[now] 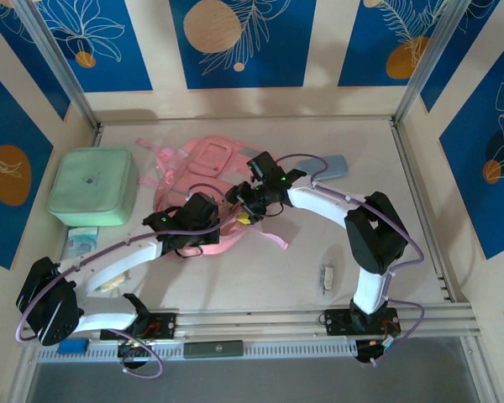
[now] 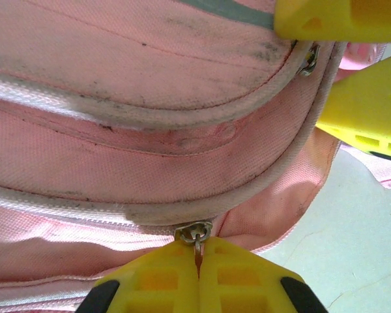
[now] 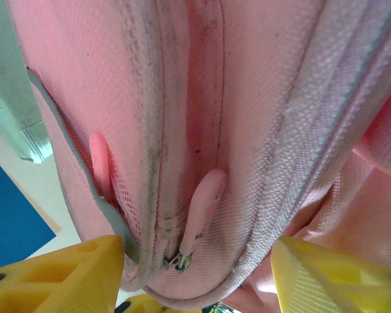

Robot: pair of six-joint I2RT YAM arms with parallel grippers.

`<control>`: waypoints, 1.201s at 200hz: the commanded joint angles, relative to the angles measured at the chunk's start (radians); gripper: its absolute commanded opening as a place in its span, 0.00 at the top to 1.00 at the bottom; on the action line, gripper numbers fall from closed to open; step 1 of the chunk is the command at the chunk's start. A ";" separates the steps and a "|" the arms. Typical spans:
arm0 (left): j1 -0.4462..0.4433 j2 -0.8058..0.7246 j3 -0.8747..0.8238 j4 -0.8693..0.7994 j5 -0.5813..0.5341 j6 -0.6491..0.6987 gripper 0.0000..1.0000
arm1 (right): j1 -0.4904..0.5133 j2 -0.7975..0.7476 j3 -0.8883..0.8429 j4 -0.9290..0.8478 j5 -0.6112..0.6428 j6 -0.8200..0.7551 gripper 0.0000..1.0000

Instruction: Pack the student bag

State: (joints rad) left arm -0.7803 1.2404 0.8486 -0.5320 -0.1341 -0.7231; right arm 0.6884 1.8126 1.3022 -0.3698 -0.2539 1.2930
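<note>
The large soft pink fabric backpack lies on the pale tabletop, toward 12 o'clock from the arm bases. The left end effector is clamped tight on its metal zipper pull. The right end effector stands wide apart, straddling the backpack's 4 o'clock edge.

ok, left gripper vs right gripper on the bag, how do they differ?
Left gripper has its jaws shut on a metal zipper pull of the student bag. Right gripper has its jaws apart, straddling the bag's rounded end; whether it squeezes is unclear. The left pinches a small tab, while the right spans a thick fold of fabric. Shared: yellow fingers, both at the pink bag.
</note>
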 commanded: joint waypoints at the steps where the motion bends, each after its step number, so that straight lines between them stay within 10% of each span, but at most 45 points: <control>1: -0.009 -0.002 0.049 0.030 0.034 0.024 1.00 | 0.015 0.029 0.038 0.002 0.012 0.031 0.36; 96: -0.011 -0.080 0.030 -0.132 0.050 0.009 1.00 | -0.096 0.018 0.059 -0.057 -0.014 -0.224 1.00; 192: 0.015 -0.167 -0.036 -0.257 0.006 -0.067 1.00 | -0.381 0.119 0.283 -0.245 -0.214 -0.475 1.00; 240: 0.004 -0.042 0.010 -0.056 0.123 0.001 1.00 | -0.291 0.046 0.176 -0.167 -0.240 -0.347 0.64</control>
State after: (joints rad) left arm -0.7689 1.1587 0.8337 -0.5720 -0.0895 -0.7597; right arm 0.3824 1.9293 1.5166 -0.6552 -0.5636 0.8661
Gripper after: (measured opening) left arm 0.064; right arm 0.271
